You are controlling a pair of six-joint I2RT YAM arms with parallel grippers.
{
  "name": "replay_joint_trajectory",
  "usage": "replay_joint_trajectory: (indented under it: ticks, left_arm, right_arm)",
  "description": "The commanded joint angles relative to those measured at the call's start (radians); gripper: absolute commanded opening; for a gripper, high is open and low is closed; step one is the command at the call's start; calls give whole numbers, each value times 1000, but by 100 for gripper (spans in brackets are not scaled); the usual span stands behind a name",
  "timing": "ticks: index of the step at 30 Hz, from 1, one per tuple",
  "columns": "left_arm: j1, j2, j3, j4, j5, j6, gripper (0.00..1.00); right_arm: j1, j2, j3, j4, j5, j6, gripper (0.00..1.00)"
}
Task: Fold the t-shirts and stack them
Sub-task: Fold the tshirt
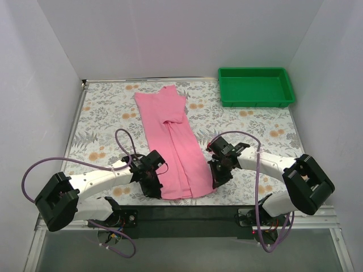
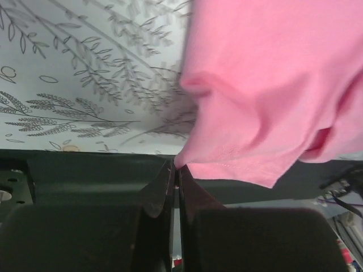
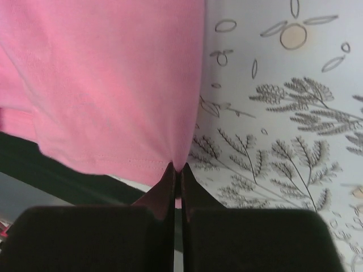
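The wrist views cut off most of the t-shirt [image 1: 173, 141], a long narrow strip on the bench [image 1: 102, 124], left of and nearer than the green tray [image 1: 256, 103]. Both arms reach low and inward. The left gripper [image 2: 176, 170] is clamped on the near hem corner farther from the tray, the right gripper [image 3: 177, 168] on the closer one.

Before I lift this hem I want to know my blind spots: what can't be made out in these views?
- Top view: the left gripper and right gripper cover their own pinch points on the shirt; what lies under the sleeve folded in on top near its far end does not show.
- Left wrist: the fingers hide how many layers are caught; top and right edges cut the shirt.
- Right wrist: the same; top and left edges cut the shirt.
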Motion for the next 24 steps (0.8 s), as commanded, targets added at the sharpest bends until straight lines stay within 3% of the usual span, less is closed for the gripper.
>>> replay_joint_trajectory:
  ticks: [1,9,17,24]
  left_arm:
    - [49,-14,124,-149,-37,58,0]
    - [295,69,207,-77,-2,182,0]
    - [448,213,345,47,-3,276,0]
    - [574,279,373,134,-20,330,0]
  right_arm:
    - [7,17,118,-239,61,-70,1]
    - [-71,239,453,-290,43,-162,1]
    - [-142,454,809,-299,6,-210,1]
    - [-174,632,1032,-300,-2,-253,1]
